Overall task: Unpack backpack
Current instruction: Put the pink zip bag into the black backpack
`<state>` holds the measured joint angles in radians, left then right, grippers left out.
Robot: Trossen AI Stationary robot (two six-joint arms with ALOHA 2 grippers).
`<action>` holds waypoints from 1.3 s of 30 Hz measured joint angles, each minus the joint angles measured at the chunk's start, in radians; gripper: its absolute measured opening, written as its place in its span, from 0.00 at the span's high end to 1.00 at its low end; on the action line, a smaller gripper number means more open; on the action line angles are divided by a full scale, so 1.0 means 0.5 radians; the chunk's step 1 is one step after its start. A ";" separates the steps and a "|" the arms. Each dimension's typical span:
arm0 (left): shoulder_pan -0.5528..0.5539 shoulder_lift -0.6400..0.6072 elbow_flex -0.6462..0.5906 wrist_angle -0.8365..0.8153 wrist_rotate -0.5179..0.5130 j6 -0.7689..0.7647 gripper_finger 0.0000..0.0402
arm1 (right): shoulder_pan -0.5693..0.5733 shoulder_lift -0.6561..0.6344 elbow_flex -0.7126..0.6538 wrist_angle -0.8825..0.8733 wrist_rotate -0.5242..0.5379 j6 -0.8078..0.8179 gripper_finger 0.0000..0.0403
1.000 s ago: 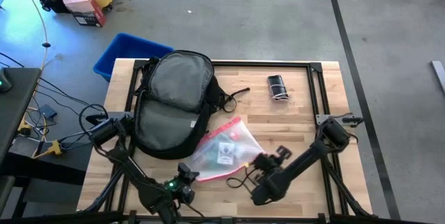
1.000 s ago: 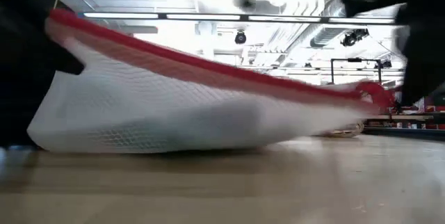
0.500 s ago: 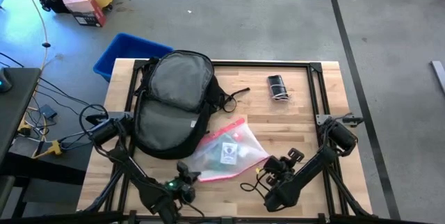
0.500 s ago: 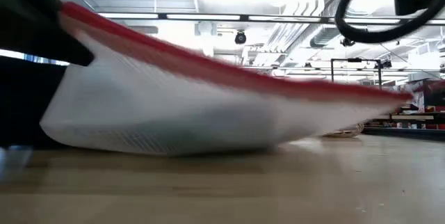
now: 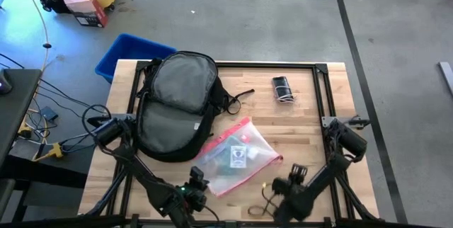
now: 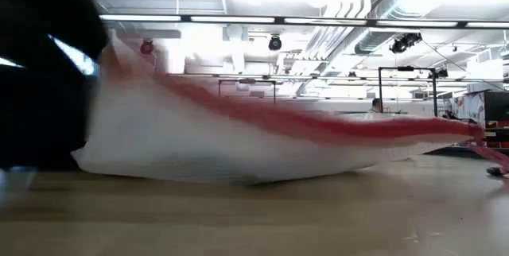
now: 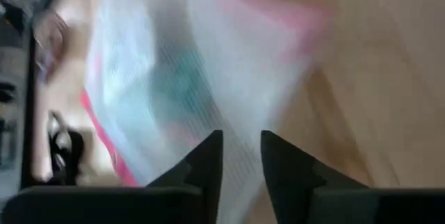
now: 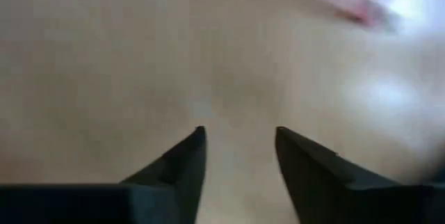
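The black backpack point(image 5: 177, 104) lies on the table's far left part with its grey padded back panel up. The clear pink-edged zip pouch point(image 5: 237, 156) lies to its near right and fills the low view point(image 6: 238, 137). My left gripper point(image 5: 199, 179) is at the pouch's near-left corner and is opening; the pouch also shows in the left wrist view point(image 7: 181, 78). My right gripper point(image 5: 283, 184) is open and empty over bare wood near the table's near edge, just right of the pouch. My left gripper point(image 7: 241, 144) is letting go of the pouch's near-left corner point(image 7: 240, 123). It comes at the pouch low, from the table's near-left side. That end of the pouch stands raised point(image 6: 115, 57), and the rest slopes down onto the table toward the right.
A small black object point(image 5: 282, 88) lies at the far right of the table. A thin black cord loop point(image 5: 256, 207) lies by the near edge. A blue bin point(image 5: 131, 51) stands on the floor beyond the far-left corner. Bare wood shows on the table's right half.
My right gripper has drawn back from the pouch's right end toward the table's near edge. The pouch has slid a little toward the right and near edges. Its pink edge has sunk lower in the low view. My left gripper has shifted slightly right with it.
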<state>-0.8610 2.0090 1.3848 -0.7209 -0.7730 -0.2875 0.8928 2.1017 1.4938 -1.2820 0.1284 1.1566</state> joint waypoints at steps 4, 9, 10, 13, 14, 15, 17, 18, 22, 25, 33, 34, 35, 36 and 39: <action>-0.065 0.000 0.047 -0.196 0.072 -0.184 0.70 | 0.052 -0.002 0.027 0.054 0.407 -0.182 0.45; -0.160 0.000 0.194 -0.677 0.055 -0.506 0.68 | -0.009 -0.003 0.028 0.233 0.845 -0.829 0.40; -0.174 -0.001 0.221 -0.798 0.048 -0.604 0.67 | -0.037 -0.003 0.028 0.274 0.881 -0.985 0.40; -0.212 -0.002 0.246 -1.134 0.038 -0.878 0.67 | -0.143 -0.003 0.029 0.292 1.020 -1.317 0.41; -0.221 -0.004 0.246 -1.227 0.032 -0.965 0.67 | -0.187 -0.003 0.029 0.293 1.043 -1.413 0.41; -0.230 -0.008 0.247 -1.317 0.030 -1.050 0.67 | -0.234 -0.003 0.028 0.308 1.052 -1.515 0.42; -0.252 -0.011 0.245 -1.479 0.030 -1.210 0.67 | -0.322 -0.003 0.028 0.402 1.033 -1.730 0.42; -0.261 -0.011 0.244 -1.535 0.030 -1.276 0.67 | -0.362 -0.003 0.029 0.453 0.986 -1.844 0.42; -0.310 -0.011 0.243 -1.655 0.024 -1.415 0.67 | -0.456 0.010 0.029 0.594 0.835 -2.233 0.42; -0.339 -0.011 0.243 -1.661 0.017 -1.449 0.67 | -0.484 0.058 0.029 0.623 0.764 -2.458 0.42; -0.366 -0.011 0.243 -1.696 0.002 -1.500 0.67 | -0.488 0.205 0.037 0.666 0.944 -2.580 0.42; -0.365 -0.011 0.243 -1.696 0.001 -1.500 0.67 | -0.492 0.223 0.037 0.681 0.959 -2.574 0.42; -0.361 -0.011 0.243 -1.697 0.001 -1.500 0.67 | -0.495 0.236 0.037 0.692 0.987 -2.538 0.42; -0.357 -0.011 0.243 -1.697 0.000 -1.500 0.67 | -0.501 0.248 0.037 0.701 1.030 -2.457 0.43; -0.345 -0.011 0.243 -1.699 -0.017 -1.487 0.67 | -0.540 0.265 0.035 0.730 1.131 -2.112 0.50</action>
<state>-1.0338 2.0037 1.5063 -1.5702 -0.7815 -1.0308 0.6230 2.2341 1.5112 -0.9171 0.6941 0.1004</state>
